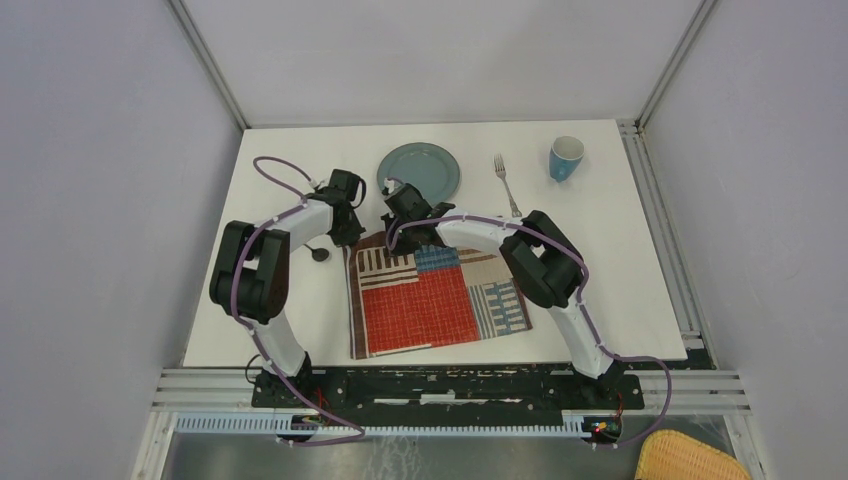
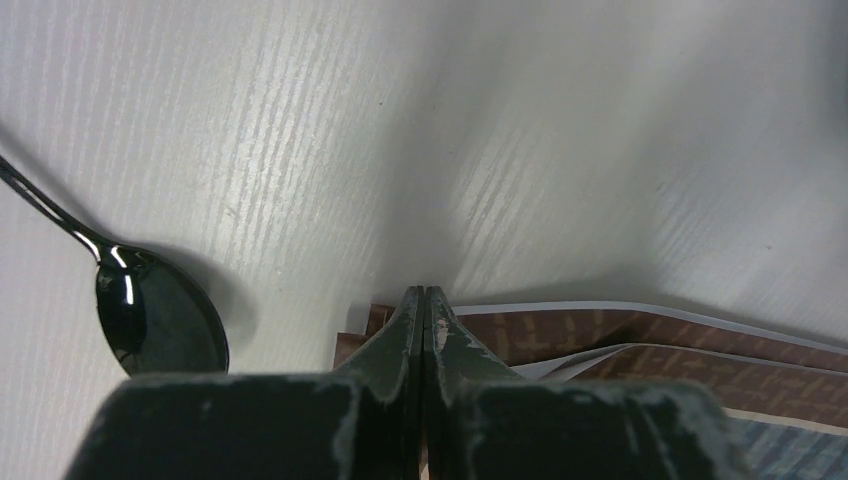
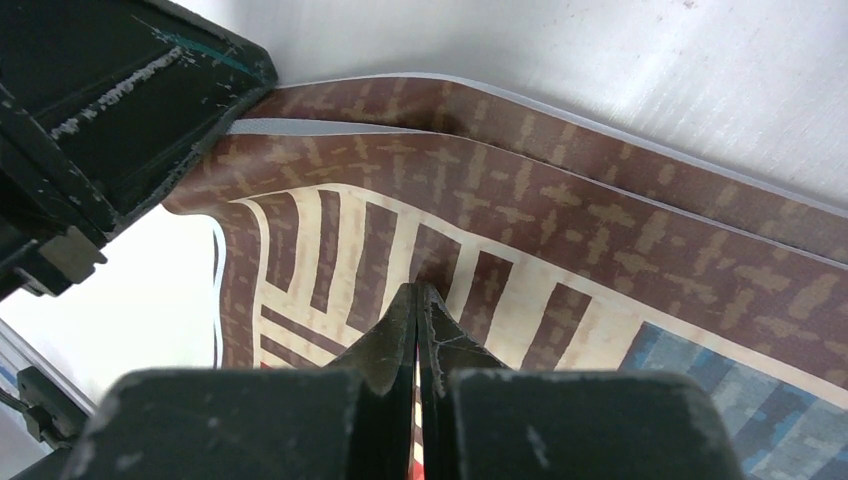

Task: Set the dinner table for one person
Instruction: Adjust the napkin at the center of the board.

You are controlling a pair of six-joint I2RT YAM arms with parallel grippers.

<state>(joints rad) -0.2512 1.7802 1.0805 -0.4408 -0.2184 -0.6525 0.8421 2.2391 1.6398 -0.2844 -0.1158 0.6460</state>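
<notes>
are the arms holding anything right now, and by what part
Only one holds the placemat by its far edge: left gripper at the left corner; right gripper just rests shut on the striped patch.

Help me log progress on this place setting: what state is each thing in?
Placemat: near side flat, far edge puckered and raised.
Plate: empty, flat on the table.
Fork: lying flat.
Cup: upright, mouth up.
Spoon: lying flat.
Left gripper: shut on the placemat's far left corner.
Right gripper: shut, resting on the placemat's striped patch.
</notes>
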